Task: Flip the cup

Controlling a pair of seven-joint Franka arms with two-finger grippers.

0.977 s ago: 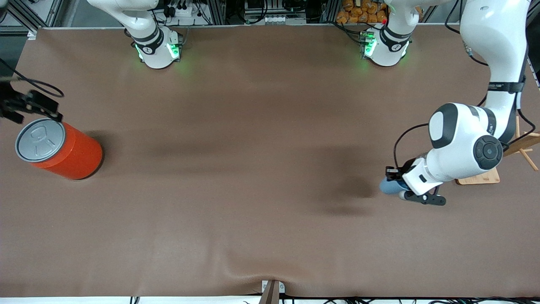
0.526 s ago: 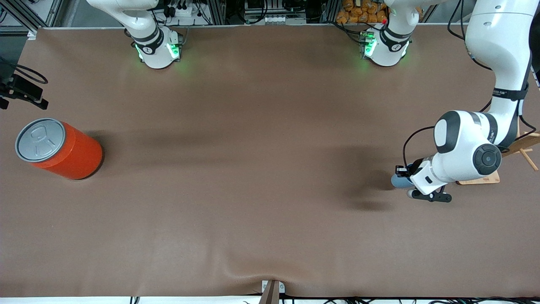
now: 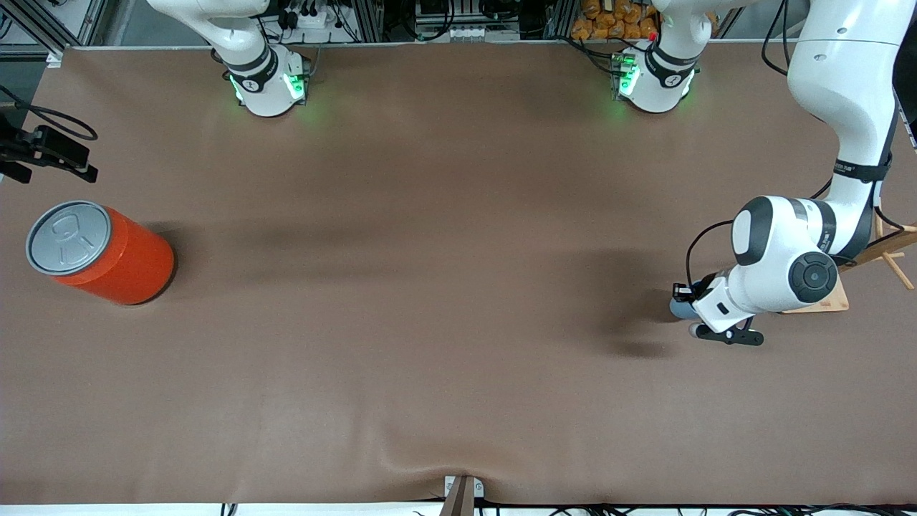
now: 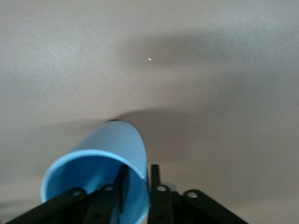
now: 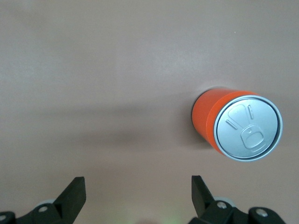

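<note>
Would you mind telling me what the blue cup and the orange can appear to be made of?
The cup looks like thin matte plastic: an even light blue, a darker inside, a thin rim and no glare. The orange can has a smooth, evenly coloured wall, either painted metal or plastic, I cannot tell which. Its lid looks like brushed metal: silver-grey, with a soft sheen and an embossed pull-tab shape.

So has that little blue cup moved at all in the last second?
Yes. The cup, at the left gripper, has shifted toward the wooden stand at the left arm's end of the table; a narrower stretch of mat separates them now.
</note>
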